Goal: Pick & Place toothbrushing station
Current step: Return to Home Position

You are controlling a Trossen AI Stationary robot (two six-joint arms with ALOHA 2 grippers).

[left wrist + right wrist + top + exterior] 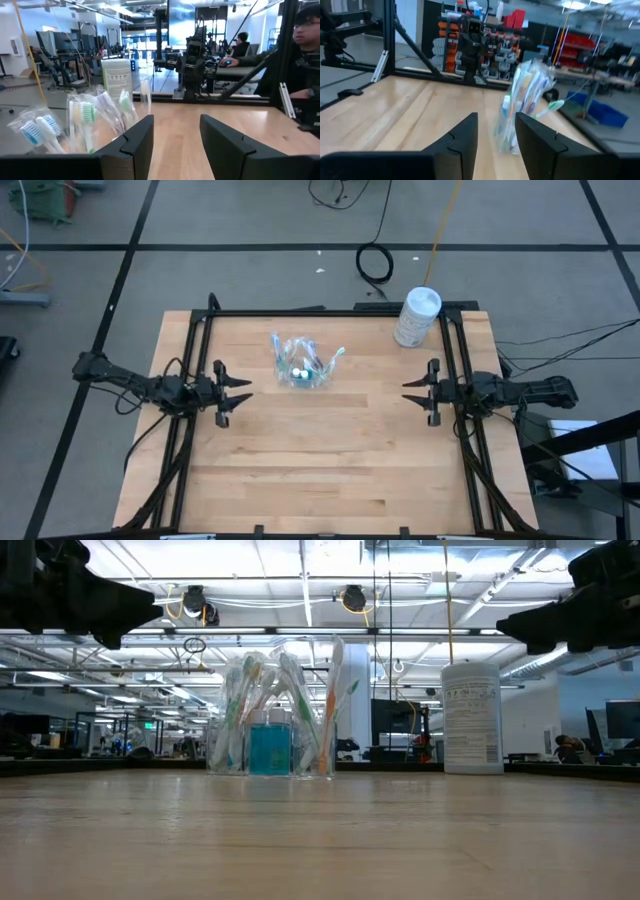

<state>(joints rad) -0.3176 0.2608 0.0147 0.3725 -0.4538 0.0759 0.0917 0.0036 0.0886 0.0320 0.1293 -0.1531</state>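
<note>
Clear cup [303, 366] full of toothbrushes [335, 690], upright on counter [330, 470], back centre-left. Left hand [243, 391], right hand [410, 392] both open, empty, at counter sides. Risk: left arm nearest, stray swing could topple top-heavy cup

The clear cup [222, 762] is standing upright on the table's [330, 460] far half. Multicoloured toothbrushes [331, 705] are leaning outward inside it, heads up, and small blue bottles are sitting among them.
</note>
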